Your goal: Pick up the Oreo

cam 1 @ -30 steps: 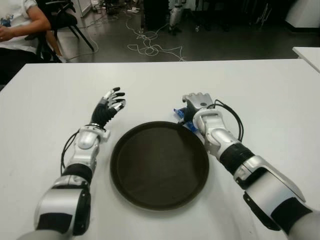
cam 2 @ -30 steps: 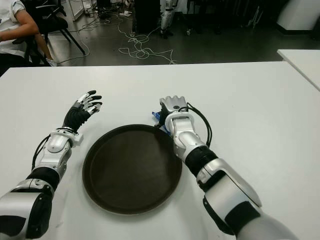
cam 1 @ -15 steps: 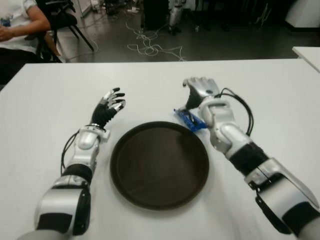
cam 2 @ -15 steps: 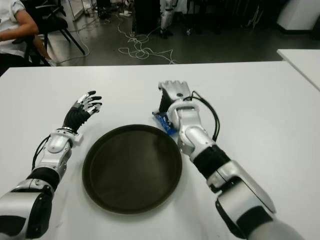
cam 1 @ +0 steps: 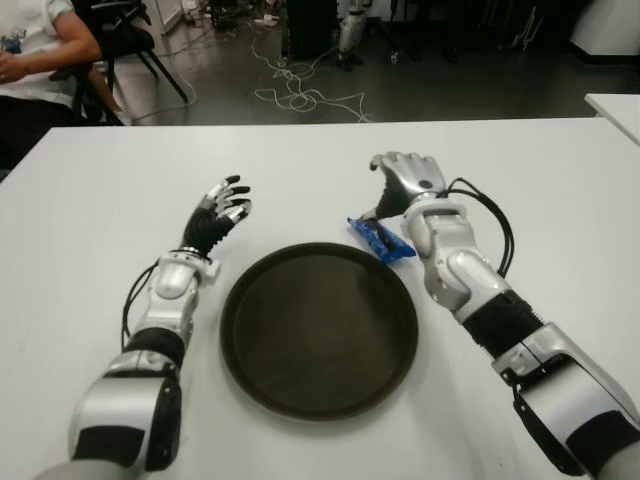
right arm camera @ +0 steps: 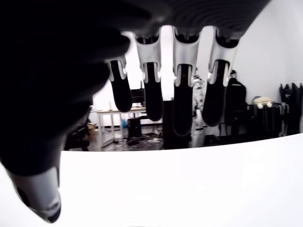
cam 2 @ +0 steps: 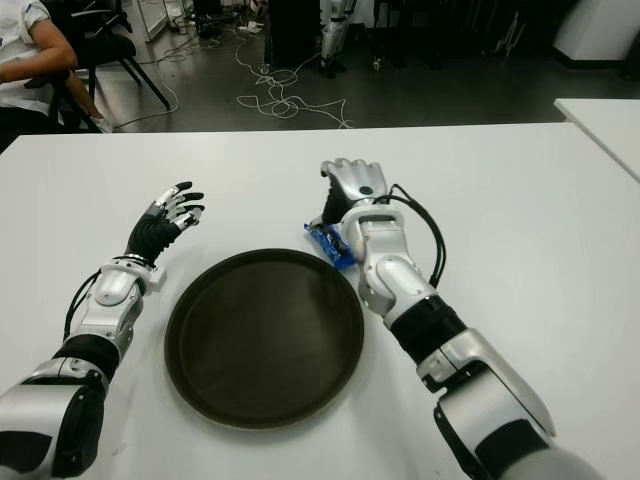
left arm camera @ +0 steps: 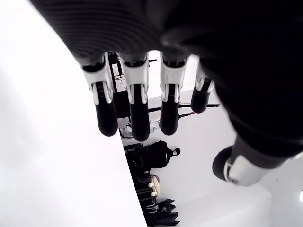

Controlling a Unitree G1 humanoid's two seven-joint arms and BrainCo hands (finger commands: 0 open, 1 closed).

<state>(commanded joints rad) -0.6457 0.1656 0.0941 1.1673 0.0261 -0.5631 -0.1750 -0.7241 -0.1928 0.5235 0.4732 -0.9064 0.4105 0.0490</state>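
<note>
The Oreo (cam 1: pixel 380 238) is a small blue packet lying flat on the white table (cam 1: pixel 520 190), against the far right rim of the round dark tray (cam 1: pixel 318 335). My right hand (cam 1: pixel 403 180) hovers just beyond the packet with its fingers (right arm camera: pixel 182 97) relaxed and spread, holding nothing. Its thumb tip shows close to the packet's far end; I cannot tell whether they touch. My left hand (cam 1: pixel 218 213) shows open to the left of the tray, fingers (left arm camera: pixel 135 106) extended and holding nothing.
A person (cam 1: pixel 40 50) sits on a chair beyond the table's far left corner. Cables (cam 1: pixel 300 95) trail over the floor behind the table. Another white table's corner (cam 1: pixel 615 105) shows at the right edge.
My right hand has lifted off the packet and drawn back toward the far side. The blue packet, mostly covered before, now lies in full view by the tray's rim. The left hand has not moved.
</note>
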